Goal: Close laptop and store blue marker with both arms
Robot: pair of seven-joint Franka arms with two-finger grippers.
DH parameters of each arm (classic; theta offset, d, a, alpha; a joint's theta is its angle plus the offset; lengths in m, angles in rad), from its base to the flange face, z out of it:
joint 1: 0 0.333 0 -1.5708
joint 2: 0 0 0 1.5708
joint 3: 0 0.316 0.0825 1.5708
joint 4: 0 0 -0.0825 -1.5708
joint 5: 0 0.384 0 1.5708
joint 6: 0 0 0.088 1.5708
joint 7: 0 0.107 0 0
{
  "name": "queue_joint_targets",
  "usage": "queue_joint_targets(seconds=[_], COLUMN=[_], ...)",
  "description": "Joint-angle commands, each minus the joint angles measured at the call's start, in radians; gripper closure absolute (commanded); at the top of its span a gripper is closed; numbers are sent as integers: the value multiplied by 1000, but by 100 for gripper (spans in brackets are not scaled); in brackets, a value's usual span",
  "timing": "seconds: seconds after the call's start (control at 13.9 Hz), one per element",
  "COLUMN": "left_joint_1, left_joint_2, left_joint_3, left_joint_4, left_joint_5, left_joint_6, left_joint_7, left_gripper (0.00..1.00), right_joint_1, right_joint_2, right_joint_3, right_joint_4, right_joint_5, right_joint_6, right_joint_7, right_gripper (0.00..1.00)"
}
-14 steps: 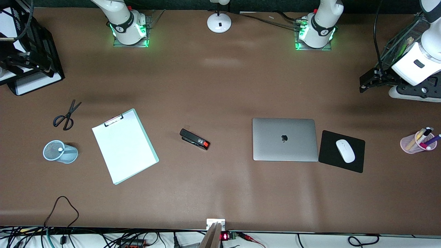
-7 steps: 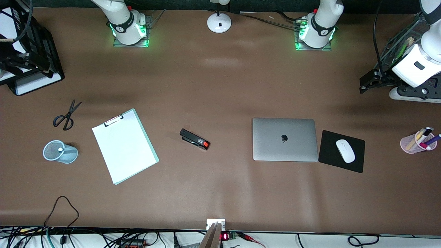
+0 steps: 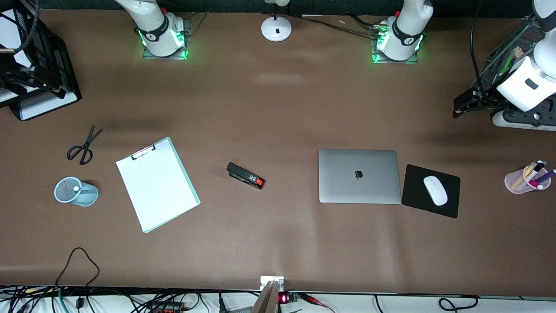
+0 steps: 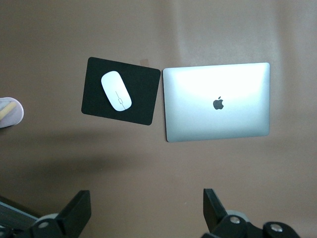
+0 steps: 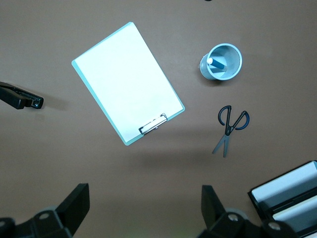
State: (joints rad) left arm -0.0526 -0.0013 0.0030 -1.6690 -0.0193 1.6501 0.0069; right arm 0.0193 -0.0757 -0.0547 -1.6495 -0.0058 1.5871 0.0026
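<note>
the arms have hardly shifted since the earlier frames. nothing on the table (image 3: pixel 278 108) has budged.

starting low in the frame: the clipboard (image 3: pixel 157 184) lies at an angle toward the right arm's end. just beside it, further toward that end, is the light-blue mesh cup (image 3: pixel 89 193) with the blue marker (image 3: pixel 76 189) standing in it, whitish end up. the laptop (image 3: pixel 359 176) sits around mid-height toward the left arm's end, lid shut flat, logo facing up. the black mouse pad (image 3: pixel 412 191) is right against its side, with a white mouse (image 3: pixel 435 190) on it. the stapler (image 3: pixel 245 175) lies between clipboard and laptop. the scissors (image 3: pixel 83 145) are a bit higher in the frame than the cup.

left pincer (image 4: pixel 146 213) hangs high over the table, fingers spread wide, holding nothing. right pincer (image 5: pixel 143 208) hangs the same way, wide and empty.
</note>
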Motion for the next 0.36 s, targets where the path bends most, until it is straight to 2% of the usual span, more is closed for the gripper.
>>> queue_joint_targets(seconds=[0.0,0.29], left_joint_1=[-1,-1], left_joint_2=[18,18], left_joint_3=[6,6], left_joint_4=[40,40], left_joint_5=[-22,-13], left_joint_6=[-23,-23], left_joint_7=[-4,4], left_gripper=[0,0], right_joint_1=[-4,-4], right_joint_2=[8,14], right_joint_3=[4,4], right_joint_4=[24,25], right_joint_5=[-13,-13], right_joint_6=[-9,-6], right_joint_7=[2,7], right_gripper=[0,0])
